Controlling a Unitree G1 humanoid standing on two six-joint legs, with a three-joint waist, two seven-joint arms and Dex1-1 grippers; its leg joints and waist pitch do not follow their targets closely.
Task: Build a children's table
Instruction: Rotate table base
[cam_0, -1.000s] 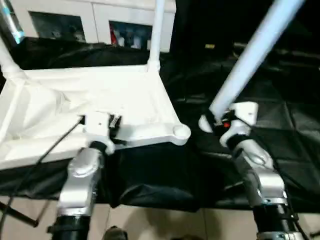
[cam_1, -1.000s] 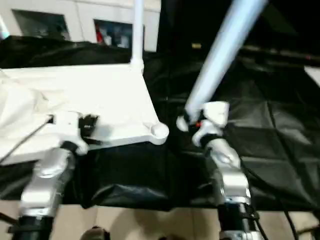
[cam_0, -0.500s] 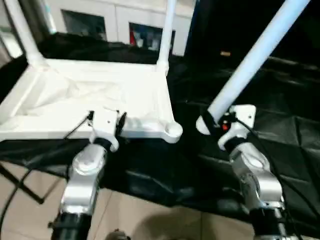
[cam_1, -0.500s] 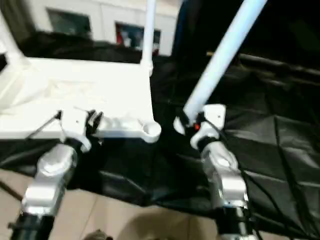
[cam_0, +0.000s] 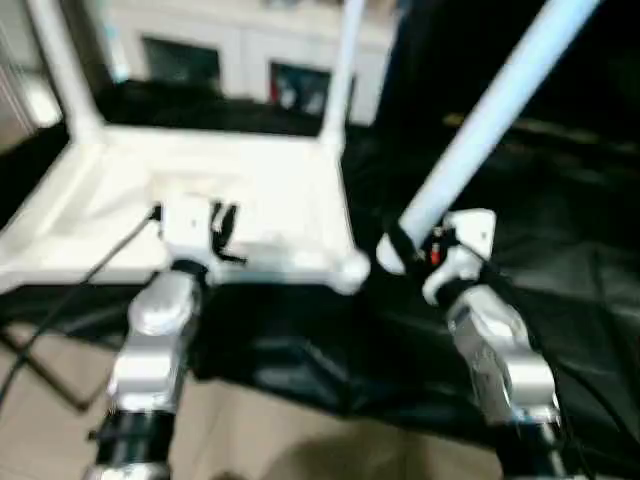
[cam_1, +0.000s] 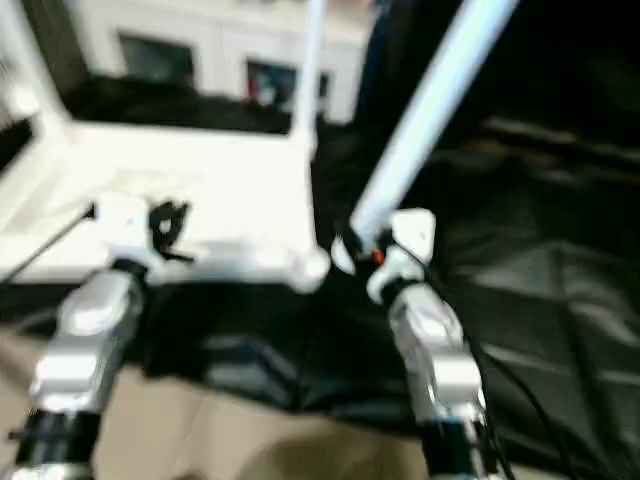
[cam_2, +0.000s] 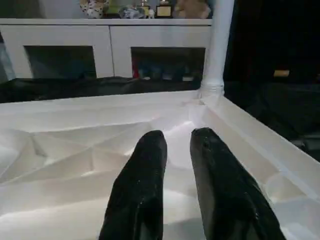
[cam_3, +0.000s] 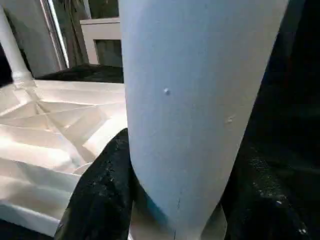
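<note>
The children's table top lies ribbed side up on the black-draped table. White legs stand in its far left socket and far right socket. The near right corner socket is empty. My right gripper is shut on a third leg, which tilts up to the right; its lower end hangs just right of the empty socket. In the right wrist view this leg sits between the black fingers. My left gripper lies over the top's near rim, fingers a narrow gap apart with nothing between them.
A white cabinet with open shelves stands behind the table. Black cloth covers the table to the right of the top. A black cable runs from my left wrist down to the left. Beige floor lies in front.
The camera has shifted. The held leg's lower end has come a little nearer to the near right corner socket. My left gripper has risen a little above the near rim.
</note>
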